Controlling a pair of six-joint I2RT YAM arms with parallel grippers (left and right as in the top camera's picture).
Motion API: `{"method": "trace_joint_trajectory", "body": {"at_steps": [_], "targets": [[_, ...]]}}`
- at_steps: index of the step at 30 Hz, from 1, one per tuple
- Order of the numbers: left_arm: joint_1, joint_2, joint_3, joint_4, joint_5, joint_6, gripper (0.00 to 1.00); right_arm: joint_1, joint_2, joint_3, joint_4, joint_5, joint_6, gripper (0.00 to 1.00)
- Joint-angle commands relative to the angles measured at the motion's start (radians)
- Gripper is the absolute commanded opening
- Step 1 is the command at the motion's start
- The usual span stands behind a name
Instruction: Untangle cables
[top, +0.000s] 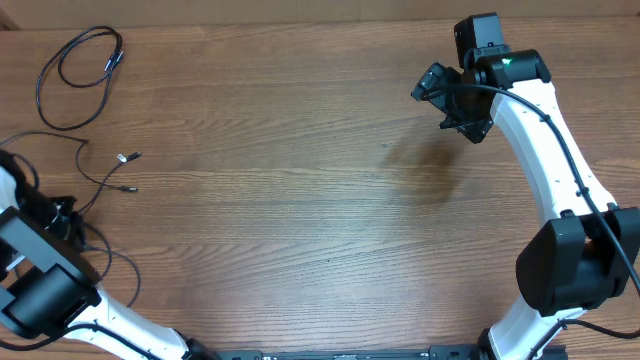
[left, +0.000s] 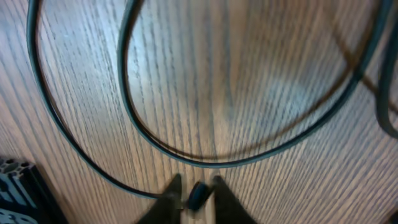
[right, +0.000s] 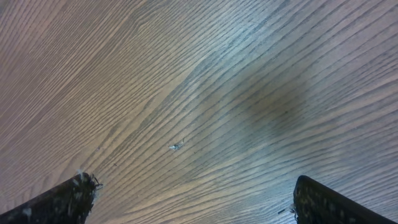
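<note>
Thin black cables lie at the table's left. One cable forms a loop (top: 78, 72) at the far left corner. A second cable (top: 95, 175) ends in two small silvery plugs (top: 126, 158). My left gripper (left: 196, 185) is low over the wood at the left edge (top: 62, 214). Its jaws stand slightly apart, with a short piece of black cable (left: 198, 196) between them and narrow gaps on either side. Wide cable loops (left: 186, 152) curve across the wood ahead of it. My right gripper (top: 452, 100) hangs wide open at the far right, over bare wood (right: 186, 124), holding nothing.
The wooden table (top: 300, 200) runs across the whole view. A black frame rail (left: 18, 186) shows at the lower left of the left wrist view. The white right arm (top: 545, 150) arches over the table's right side. A tiny speck (right: 176, 146) lies on the wood.
</note>
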Motion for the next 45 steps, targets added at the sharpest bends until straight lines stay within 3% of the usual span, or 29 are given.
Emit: {"method": "trace_joint_trajectory", "body": {"at_steps": [1, 3, 4, 6, 10, 16, 25, 30, 34, 38, 45], "targets": [[0.015, 0.008, 0.019, 0.002, 0.046, 0.061, 0.33, -0.004, -0.005, 0.006, 0.003, 0.014, -0.005, 1.00], [0.016, 0.008, 0.019, 0.019, 0.113, 0.232, 0.85, -0.004, -0.005, 0.006, 0.003, 0.014, -0.005, 1.00], [0.016, 0.008, 0.019, 0.037, 0.166, 0.338, 1.00, -0.004, -0.005, 0.006, 0.003, 0.014, -0.005, 1.00], [0.016, 0.008, 0.021, 0.045, 0.233, 0.425, 1.00, -0.004, -0.005, 0.006, 0.003, 0.014, -0.005, 1.00], [0.015, 0.003, 0.029, 0.029, 0.332, 0.432, 1.00, -0.004, -0.005, 0.006, 0.003, 0.014, -0.004, 1.00], [-0.077, -0.114, 0.030, -0.004, 0.323, 0.467, 1.00, -0.004, -0.005, 0.006, 0.003, 0.014, -0.005, 1.00], [-0.448, -0.513, 0.030, 0.000, 0.326, 0.522, 1.00, -0.004, -0.005, 0.006, 0.003, 0.014, -0.004, 1.00], [-0.718, -0.731, 0.029, -0.038, 0.322, 0.558, 1.00, -0.004, -0.005, 0.006, 0.003, 0.014, -0.004, 1.00], [-0.910, -0.867, 0.029, -0.094, 0.253, 0.562, 1.00, -0.004, -0.005, 0.006, 0.003, 0.014, -0.005, 1.00], [-0.985, -0.916, 0.029, -0.132, 0.220, 0.562, 1.00, -0.004, -0.005, 0.006, 0.003, 0.014, -0.005, 1.00], [-0.993, -0.907, 0.029, -0.136, 0.220, 0.562, 1.00, -0.004, -0.005, 0.006, 0.003, 0.014, -0.005, 1.00]]}}
